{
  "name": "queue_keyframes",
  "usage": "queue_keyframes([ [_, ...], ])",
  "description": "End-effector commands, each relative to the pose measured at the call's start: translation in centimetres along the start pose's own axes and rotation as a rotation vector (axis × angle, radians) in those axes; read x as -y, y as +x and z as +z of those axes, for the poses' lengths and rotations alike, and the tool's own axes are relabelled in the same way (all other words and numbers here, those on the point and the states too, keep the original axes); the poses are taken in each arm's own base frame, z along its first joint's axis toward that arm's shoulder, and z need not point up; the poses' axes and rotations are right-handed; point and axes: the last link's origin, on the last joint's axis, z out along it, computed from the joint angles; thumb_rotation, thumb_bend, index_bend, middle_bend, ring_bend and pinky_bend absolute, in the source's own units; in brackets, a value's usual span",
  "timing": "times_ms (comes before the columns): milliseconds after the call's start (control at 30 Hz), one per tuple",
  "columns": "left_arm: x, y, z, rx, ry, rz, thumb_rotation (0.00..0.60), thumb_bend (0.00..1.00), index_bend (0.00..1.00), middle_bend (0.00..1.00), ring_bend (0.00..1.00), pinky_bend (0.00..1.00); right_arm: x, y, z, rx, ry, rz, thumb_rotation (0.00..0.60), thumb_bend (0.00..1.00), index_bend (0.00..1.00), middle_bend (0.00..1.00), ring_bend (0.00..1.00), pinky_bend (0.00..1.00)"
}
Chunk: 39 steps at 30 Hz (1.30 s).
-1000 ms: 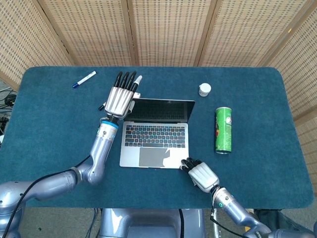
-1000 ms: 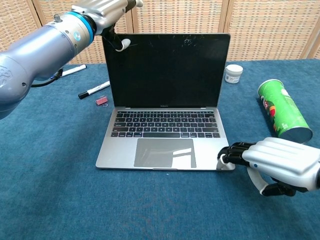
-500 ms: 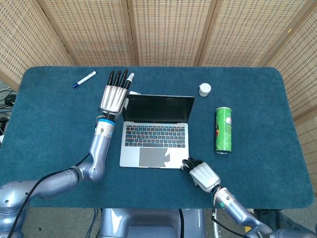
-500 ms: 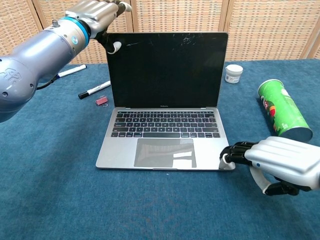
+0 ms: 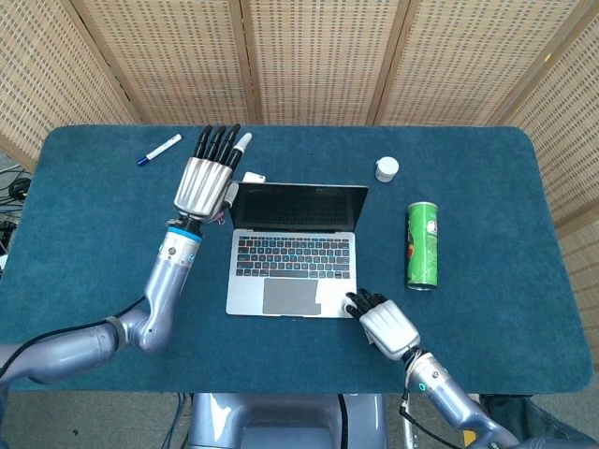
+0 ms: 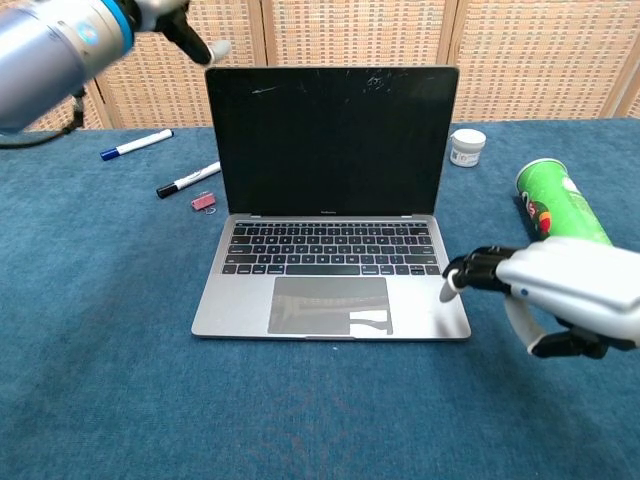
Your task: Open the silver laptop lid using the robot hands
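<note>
The silver laptop (image 5: 293,267) (image 6: 330,300) stands open in the middle of the table, its black screen (image 6: 332,140) upright. My left hand (image 5: 206,178) (image 6: 150,15) hovers by the lid's upper left corner with fingers stretched out and holds nothing; its thumb tip is just off the corner. My right hand (image 5: 386,325) (image 6: 565,295) is at the base's front right corner. Its dark fingertips (image 6: 468,272) hang over the right end of the palm rest, gripping nothing.
A green chip can (image 5: 423,245) (image 6: 560,215) lies right of the laptop, a small white jar (image 5: 387,168) (image 6: 466,146) behind it. Two markers (image 6: 135,145) (image 6: 188,178) and a small pink item (image 6: 203,201) lie at the left. Wicker screens stand behind the table.
My left hand has let go of the lid's top left corner and drawn away up and to the left. My right hand has lifted slightly off the front right corner. The lid stays open.
</note>
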Motion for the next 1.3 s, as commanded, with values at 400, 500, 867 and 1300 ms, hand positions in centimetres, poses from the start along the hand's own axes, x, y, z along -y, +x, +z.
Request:
queue_keyframes([
  [400, 8.8, 7.7, -8.3, -0.067, 0.092, -0.003, 0.6, 0.42, 0.0, 0.0, 0.0, 0.0, -9.8, 6.0, -4.5, -0.292, -0.246, 0.052, 0.6, 1.0, 0.19, 0.15, 0.1, 0.27],
  [500, 11.2, 7.1, -11.1, -0.05, 0.155, -0.075, 0.6, 0.42, 0.0, 0.0, 0.0, 0.0, -12.4, 6.1, -6.0, -0.365, -0.295, 0.059, 0.6, 1.0, 0.19, 0.15, 0.1, 0.27],
  [867, 16.7, 0.9, -24.4, 0.074, 0.374, -0.325, 0.6, 0.39, 0.0, 0.0, 0.0, 0.0, -14.3, 5.2, -12.8, -0.585, -0.333, 0.132, 0.6, 0.09, 0.11, 0.04, 0.0, 0.1],
  [1300, 15.5, -0.8, -29.3, 0.111, 0.347, -0.258, 0.6, 0.31, 0.0, 0.0, 0.0, 0.0, -10.8, 5.2, -15.3, -0.57, -0.389, 0.165, 0.6, 0.0, 0.01, 0.0, 0.0, 0.0],
])
